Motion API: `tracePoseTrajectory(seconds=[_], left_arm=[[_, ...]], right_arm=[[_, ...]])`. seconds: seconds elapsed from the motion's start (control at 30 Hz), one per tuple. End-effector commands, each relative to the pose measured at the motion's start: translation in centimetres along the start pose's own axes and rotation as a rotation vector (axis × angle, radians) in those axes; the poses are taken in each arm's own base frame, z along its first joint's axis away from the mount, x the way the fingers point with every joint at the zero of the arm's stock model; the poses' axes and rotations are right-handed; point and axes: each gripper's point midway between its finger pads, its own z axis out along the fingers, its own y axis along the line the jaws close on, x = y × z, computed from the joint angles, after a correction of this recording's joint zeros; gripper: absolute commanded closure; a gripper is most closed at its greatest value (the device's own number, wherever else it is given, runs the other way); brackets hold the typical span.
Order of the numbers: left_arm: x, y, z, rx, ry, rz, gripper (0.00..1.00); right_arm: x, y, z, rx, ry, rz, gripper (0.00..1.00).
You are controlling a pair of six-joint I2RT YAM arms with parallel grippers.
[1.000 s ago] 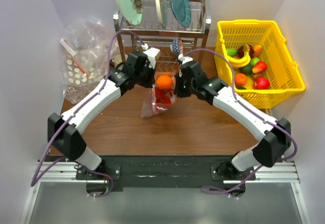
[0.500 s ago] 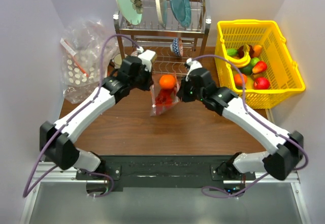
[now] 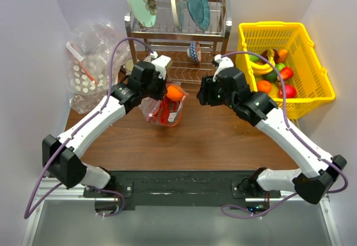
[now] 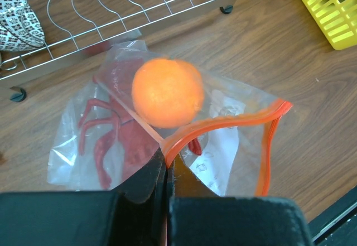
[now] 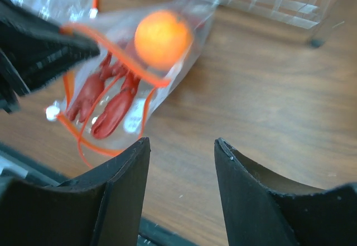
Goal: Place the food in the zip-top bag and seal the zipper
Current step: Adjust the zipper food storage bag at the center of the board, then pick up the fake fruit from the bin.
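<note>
Orange-red zipper (image 4: 223, 124) pinched tight: the left gripper (image 4: 167, 170) has its jaws closed on the top edge of the zip-top bag (image 4: 234, 151), right at one end of the strip, and the mouth gapes open in a loop. Inside the clear plastic, the round orange (image 4: 167, 92) rests against the red lobster (image 4: 111, 143), both well within the pouch. The bag hangs above the brown tabletop (image 4: 312, 106) just in front of the wire dish rack (image 3: 167, 33), between the two arms. Across from it, the right gripper (image 5: 181, 145) hangs near the bag but apart from it, jaws spread, nothing between them. Off to the right, a yellow basket (image 3: 295, 107) of toy fruit stands well apart from the bag.
</note>
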Motion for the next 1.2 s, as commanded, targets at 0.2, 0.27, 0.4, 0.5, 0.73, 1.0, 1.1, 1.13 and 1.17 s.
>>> tracePoseTrajectory(seconds=[0.2, 0.27, 0.4, 0.5, 0.73, 1.0, 1.1, 1.13, 1.17], left_arm=[[-4.3, -0.2, -2.5, 0.011, -0.180, 0.032, 1.00], [-3.9, -0.1, -2.3, 0.010, -0.181, 0.035, 1.00], [-3.2, -0.3, -2.1, 0.027, -0.188, 0.033, 1.00], [-2.6, -0.6, -1.8, 0.048, -0.183, 0.030, 1.00], [-1.0, -1.6, -1.1, 0.115, -0.165, 0.011, 1.00], [-0.5, -1.8, -1.0, 0.128, -0.158, 0.005, 1.00], [-0.5, -1.6, -1.1, 0.118, -0.161, 0.007, 1.00], [-0.6, -1.5, -1.1, 0.116, -0.163, 0.009, 1.00], [-0.5, -1.5, -1.1, 0.113, -0.160, 0.008, 1.00]], right_arm=[[-9.6, -11.3, -8.7, 0.442, -0.260, 0.056, 0.51], [-10.8, -13.9, -10.3, 0.531, -0.307, 0.101, 0.53], [-12.2, -18.2, -11.6, 0.706, -0.369, 0.139, 0.53], [-11.9, -21.8, -10.6, 0.786, -0.345, 0.190, 0.56], [-10.4, -28.8, -7.1, 0.848, -0.273, 0.349, 0.56], [-6.2, -33.3, -0.2, 0.749, -0.145, 0.531, 0.49], [-4.4, -34.0, 2.1, 0.727, -0.097, 0.562, 0.37], [-4.4, -34.2, 2.6, 0.719, -0.103, 0.565, 0.30], [-4.1, -34.4, 3.1, 0.716, -0.097, 0.571, 0.27]])
